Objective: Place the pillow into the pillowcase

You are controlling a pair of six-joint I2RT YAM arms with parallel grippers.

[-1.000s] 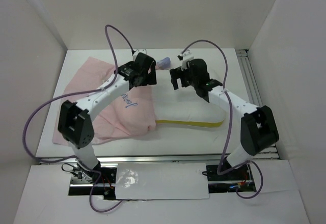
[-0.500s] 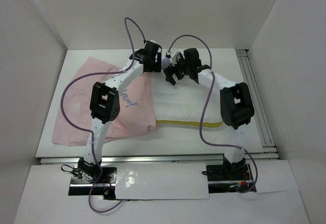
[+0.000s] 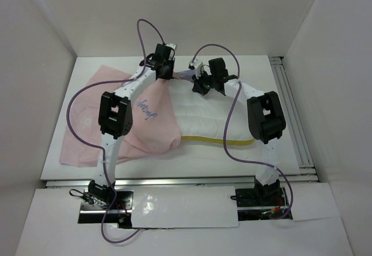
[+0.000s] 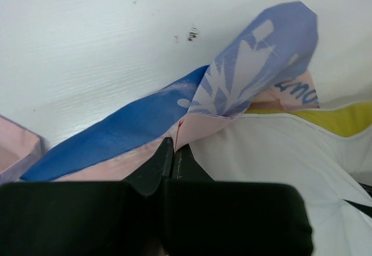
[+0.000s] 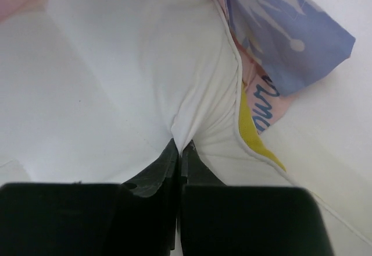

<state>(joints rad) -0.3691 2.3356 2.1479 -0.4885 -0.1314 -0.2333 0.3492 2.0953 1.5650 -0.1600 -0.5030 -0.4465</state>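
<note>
While the pillow [image 3: 215,113] lies half inside the pillowcase [image 3: 93,122], bare toward 3 o'clock, the left gripper [image 4: 174,146] pinches the pillowcase hem at 12 o'clock and the right gripper [image 5: 180,146] pinches pillow cloth

On the table [image 3: 256,70], the pillowcase [image 3: 87,122] covers the left part of the pillow [image 3: 203,113] and spreads leftward; the left pincer [image 4: 173,151] and right pincer [image 5: 180,148] sit at the pillow's far edge.

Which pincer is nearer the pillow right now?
Right. The right pincer is shut on the white fabric of the pillow itself. The left pincer is shut on the pillowcase edge, just beside the pillow, not on it.
</note>
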